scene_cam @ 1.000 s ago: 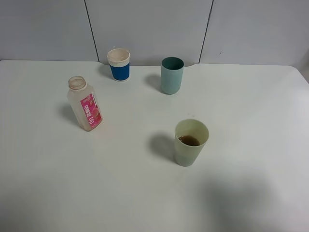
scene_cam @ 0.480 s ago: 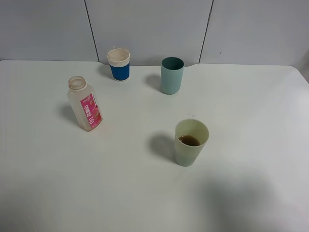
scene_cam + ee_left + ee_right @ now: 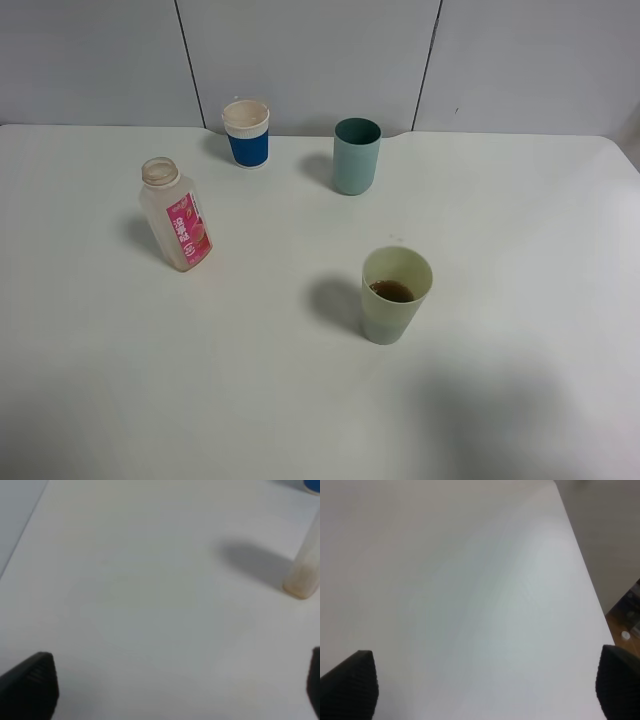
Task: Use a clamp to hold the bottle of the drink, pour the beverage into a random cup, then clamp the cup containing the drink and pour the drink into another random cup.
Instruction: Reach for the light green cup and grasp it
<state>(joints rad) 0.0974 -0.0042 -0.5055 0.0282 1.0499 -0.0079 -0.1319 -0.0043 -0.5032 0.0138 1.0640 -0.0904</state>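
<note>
Bottle (image 3: 303,572): we see all of it, standing on the table at the left.
Blue cup (image 3: 313,486): in full view, at the back of the table.
Label (image 3: 190,232): print too small for us.

Left gripper (image 3: 172,692) jaws spread wide, nothing between them. One dark finger (image 3: 30,687) shows clearly, the other is only a sliver at the frame edge. Right gripper (image 3: 485,690) is also spread wide, both ribbed fingertips (image 3: 350,685) in view, nothing held. Both seem raised and pitched downward, though the blurry wrist views make height hard to judge.
</note>
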